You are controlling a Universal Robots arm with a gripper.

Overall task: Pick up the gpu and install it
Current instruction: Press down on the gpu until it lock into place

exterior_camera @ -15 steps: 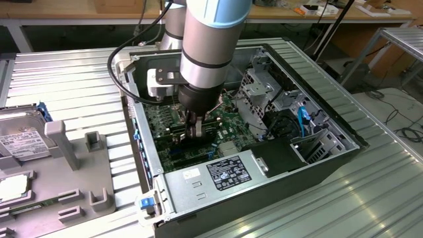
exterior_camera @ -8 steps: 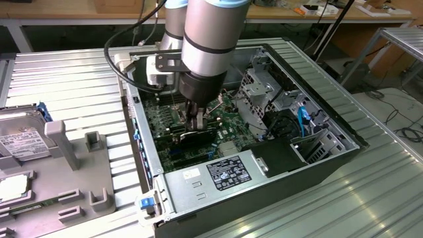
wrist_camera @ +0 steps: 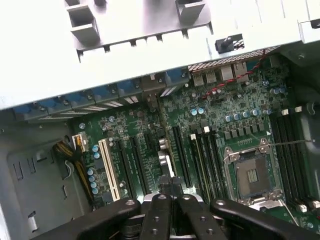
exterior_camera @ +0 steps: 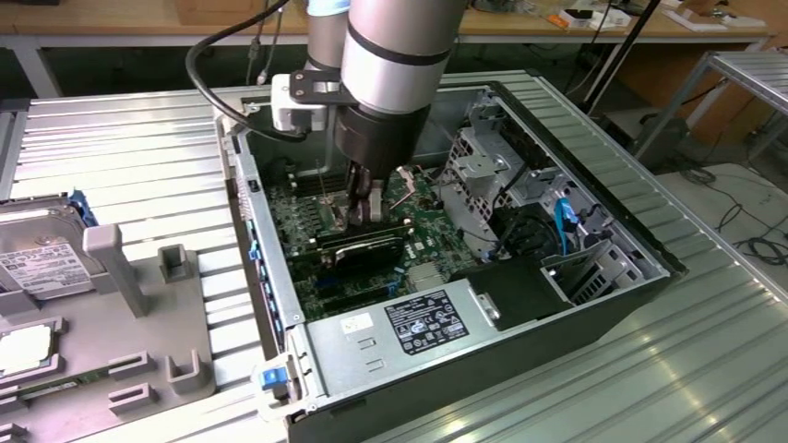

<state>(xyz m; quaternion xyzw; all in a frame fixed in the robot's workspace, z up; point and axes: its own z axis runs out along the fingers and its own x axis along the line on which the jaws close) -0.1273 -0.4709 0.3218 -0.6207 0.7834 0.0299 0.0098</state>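
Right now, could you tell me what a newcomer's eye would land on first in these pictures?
The grey robot arm plunging into the open computer case mid-scene, its shut gripper hovering just above the gpu over the green motherboard. Next, the hard drive on the grey tray, at the exterior view's left.

Labels sit on the power supply (exterior_camera: 425, 321) and the hard drive (exterior_camera: 37, 263), but their print is unreadable.

The exterior view looks down from high on the open computer case (exterior_camera: 493, 277); the wrist view peers close at its motherboard (wrist_camera: 220, 130).
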